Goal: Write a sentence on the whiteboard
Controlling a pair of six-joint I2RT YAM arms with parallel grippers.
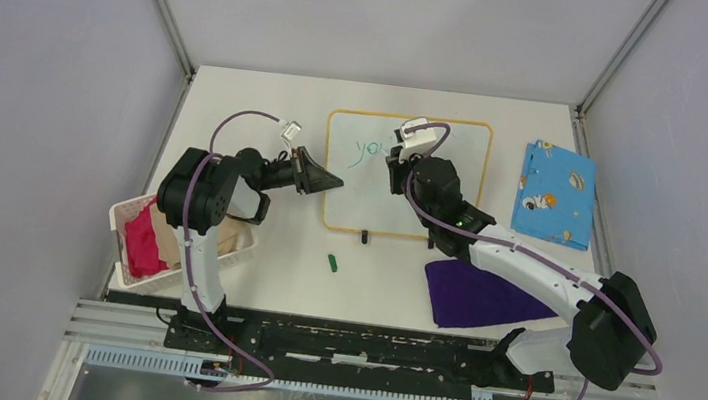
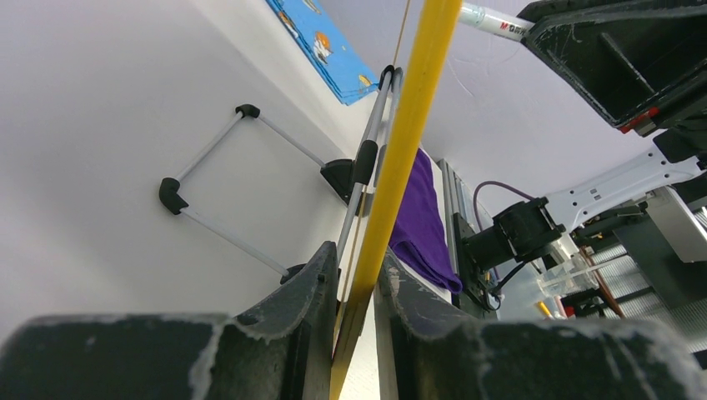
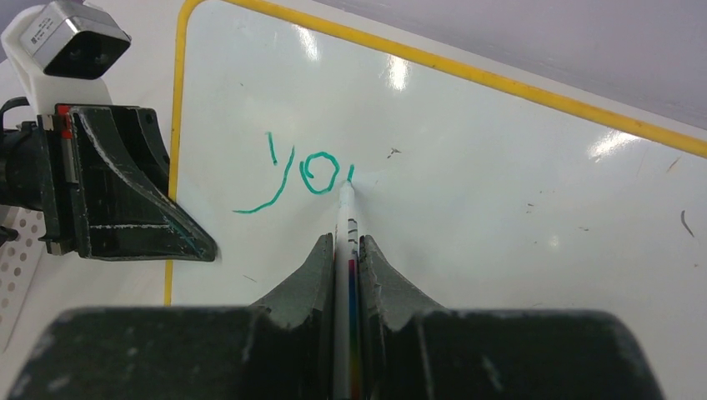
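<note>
**Clerk:** Nearest the arms?
**Keeper:** A purple cloth (image 1: 480, 295) at right. A white basket (image 1: 128, 203) at left, pink fabric inside. A small green piece (image 1: 332, 262) on the table between them.
**Clerk:** The tools?
**Keeper:** The left gripper (image 2: 357, 275) pinches the yellow left rim of the whiteboard (image 1: 430, 204). The right gripper (image 3: 343, 250) is clamped on a marker (image 3: 343, 212), its tip touching the board.
**Clerk:** Board and writing?
**Keeper:** The board is mid-table. The sentence (image 3: 296, 175) reads green "yo" plus one started stroke, upper left. A blue patterned cloth (image 1: 554, 193) lies to the far right.
</note>
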